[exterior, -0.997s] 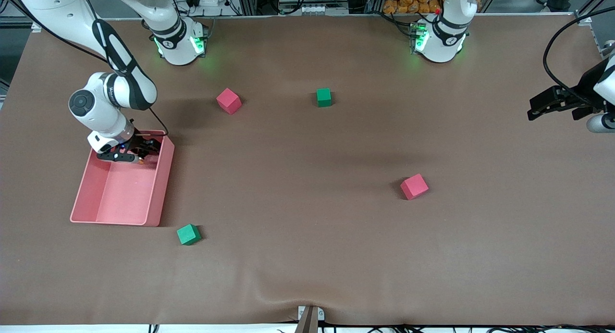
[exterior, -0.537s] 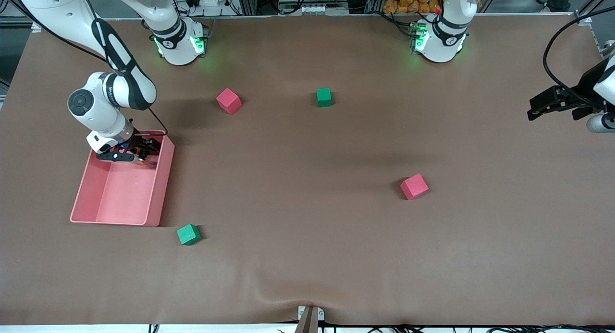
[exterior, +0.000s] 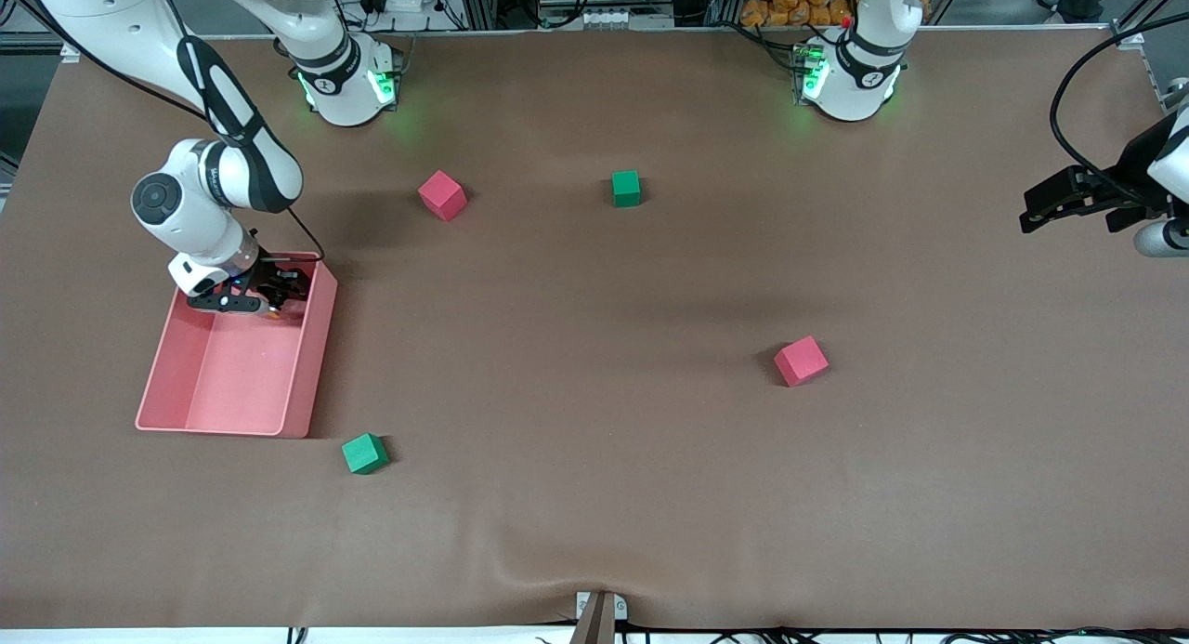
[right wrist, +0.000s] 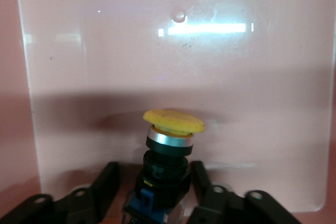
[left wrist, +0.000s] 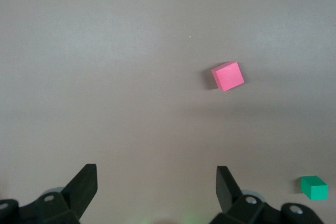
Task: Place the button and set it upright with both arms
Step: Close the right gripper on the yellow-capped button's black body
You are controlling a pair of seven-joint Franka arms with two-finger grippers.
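The button [right wrist: 169, 153] has an orange-yellow cap, a silver ring and a black body, and lies on its side in the pink tray [right wrist: 173, 56]. My right gripper [right wrist: 152, 182] is down in the tray with its fingers open on either side of the button's body; one finger is close to the body and the other stands apart from it. In the front view the right gripper [exterior: 269, 300] is at the tray's end nearest the robots, with an orange speck of the button [exterior: 273, 313] under it. My left gripper [exterior: 1040, 212] waits open and empty over the left arm's end of the table; it also shows in the left wrist view [left wrist: 156, 184].
The pink tray [exterior: 311, 365] lies toward the right arm's end. A green cube [exterior: 364, 453] sits beside its nearest corner. A red cube [exterior: 442, 195] and a green cube [exterior: 626, 188] lie near the bases. Another red cube [exterior: 801, 361] lies mid-table.
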